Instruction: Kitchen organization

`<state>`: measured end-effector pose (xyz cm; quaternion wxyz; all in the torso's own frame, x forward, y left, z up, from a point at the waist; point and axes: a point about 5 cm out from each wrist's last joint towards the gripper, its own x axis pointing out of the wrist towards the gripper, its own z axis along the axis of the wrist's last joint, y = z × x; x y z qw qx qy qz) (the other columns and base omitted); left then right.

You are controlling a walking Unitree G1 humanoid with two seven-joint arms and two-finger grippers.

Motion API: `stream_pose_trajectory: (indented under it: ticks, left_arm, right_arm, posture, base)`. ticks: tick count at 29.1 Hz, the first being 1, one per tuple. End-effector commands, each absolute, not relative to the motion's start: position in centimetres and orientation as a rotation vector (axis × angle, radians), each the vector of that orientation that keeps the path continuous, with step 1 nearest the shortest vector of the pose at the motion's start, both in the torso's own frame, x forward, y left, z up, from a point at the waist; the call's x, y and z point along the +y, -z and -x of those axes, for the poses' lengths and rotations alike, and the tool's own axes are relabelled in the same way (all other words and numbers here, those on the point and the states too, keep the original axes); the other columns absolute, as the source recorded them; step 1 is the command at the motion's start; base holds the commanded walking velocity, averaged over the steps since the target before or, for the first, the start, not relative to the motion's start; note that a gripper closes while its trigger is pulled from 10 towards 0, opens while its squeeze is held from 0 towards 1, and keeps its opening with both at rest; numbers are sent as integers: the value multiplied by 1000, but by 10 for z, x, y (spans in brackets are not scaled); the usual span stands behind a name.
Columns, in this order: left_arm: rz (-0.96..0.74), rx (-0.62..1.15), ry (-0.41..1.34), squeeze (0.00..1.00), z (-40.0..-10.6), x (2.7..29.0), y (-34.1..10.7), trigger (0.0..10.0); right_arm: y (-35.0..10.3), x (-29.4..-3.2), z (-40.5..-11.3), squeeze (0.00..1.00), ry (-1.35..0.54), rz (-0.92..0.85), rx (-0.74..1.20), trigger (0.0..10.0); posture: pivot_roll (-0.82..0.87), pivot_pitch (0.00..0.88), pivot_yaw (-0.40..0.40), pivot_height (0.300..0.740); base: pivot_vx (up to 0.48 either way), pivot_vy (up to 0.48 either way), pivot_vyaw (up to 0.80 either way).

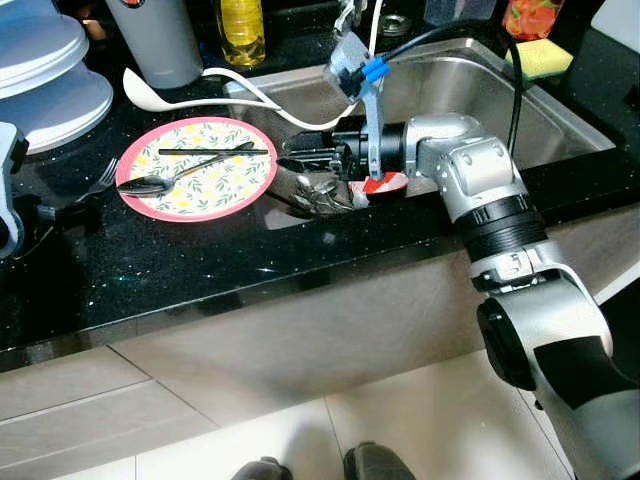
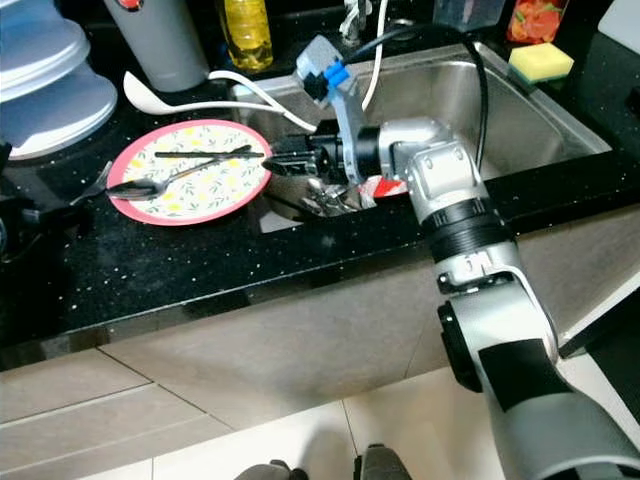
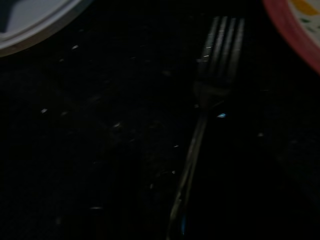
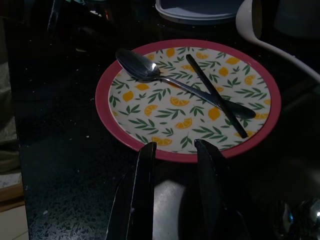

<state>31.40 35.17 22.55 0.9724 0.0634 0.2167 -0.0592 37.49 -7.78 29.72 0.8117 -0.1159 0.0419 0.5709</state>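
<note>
Stacked pale lids (image 1: 45,85): far left of the black counter (image 1: 200,270). Left gripper (image 1: 8,190): at the left edge; finger state cannot be told. Fork (image 3: 207,100): on the counter, beside the plate. Plate (image 1: 197,167), pink-rimmed, lemon print: carries a spoon (image 4: 150,72) and a black chopstick (image 4: 216,95) laid crossed. White ladle (image 1: 210,95): behind the plate. Right gripper (image 4: 172,165): fingers spread, empty, at the near plate rim by the sink (image 1: 560,130). Advice: lower slowly and centre the fingers over the fork handle before closing.

No legible text (labels blurred)
</note>
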Motion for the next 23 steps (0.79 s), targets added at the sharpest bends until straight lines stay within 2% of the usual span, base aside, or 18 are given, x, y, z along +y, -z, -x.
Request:
stream_pose_trajectory:
  ticks: [1, 11, 23]
  left_arm:
    - [-143, 531, 95, 0, -308, 361, -214, 0]
    - [53, 527, 71, 0, -307, 363, -197, 0]
    - [136, 519, 35, 0, -301, 368, -191, 0]
  right_arm:
    - [-297, -77, -373, 0, -1225, 251, 87, 10000]
    - [-301, -83, -374, 0, -1206, 268, 94, 10000]
    - [-304, -83, -375, 0, -1203, 277, 93, 10000]
  posture:
    - [1, 177, 66, 740]
    - [-25, 185, 47, 740]
    - [-18, 181, 33, 740]
  base:
    - [0, 0, 0]
    - [0, 0, 0]
    - [0, 0, 0]
